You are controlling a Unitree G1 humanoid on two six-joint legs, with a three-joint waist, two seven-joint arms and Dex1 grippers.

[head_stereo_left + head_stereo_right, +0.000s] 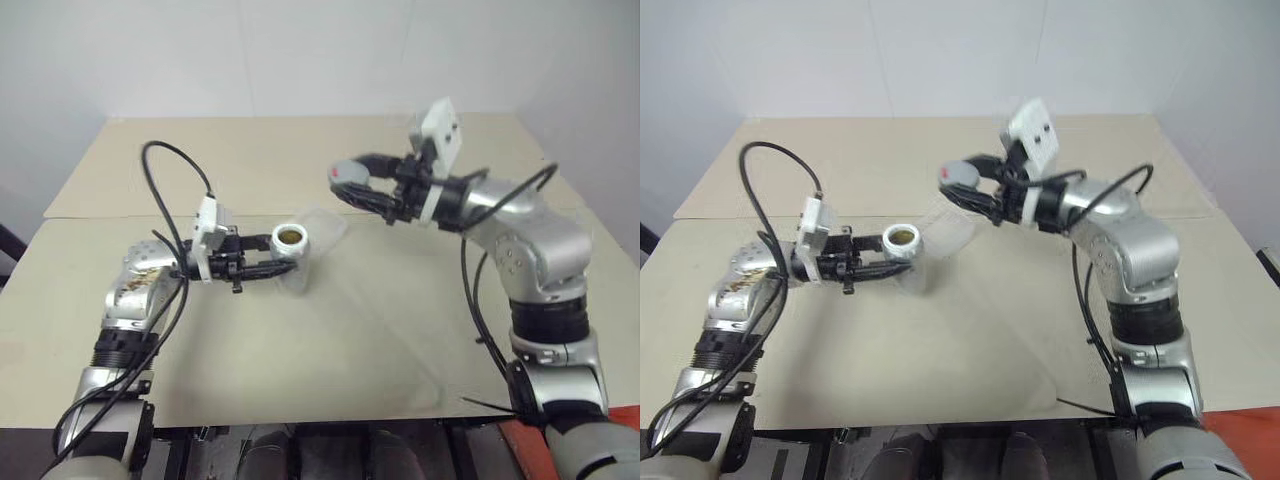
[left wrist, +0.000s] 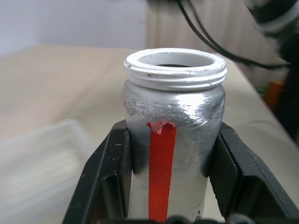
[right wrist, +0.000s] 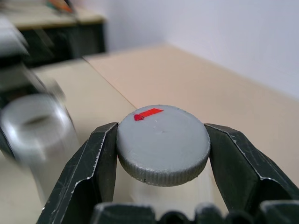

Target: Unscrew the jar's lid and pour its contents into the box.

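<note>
Above a beige desk [image 1: 330,340] before a white wall, the left tool [image 1: 282,262], held level, clamps the open jar [image 1: 290,247] upright to the near left of the clear box [image 1: 322,232], while the raised right tool [image 1: 345,185], angled leftward, pinches the removed lid [image 1: 347,173] above the box's far side.

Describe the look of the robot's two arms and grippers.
Both arms are silver-grey metal with black joint bands and loose black cables. A white camera block sits on each wrist. The left gripper and right gripper each have two black, angular fingers.
</note>
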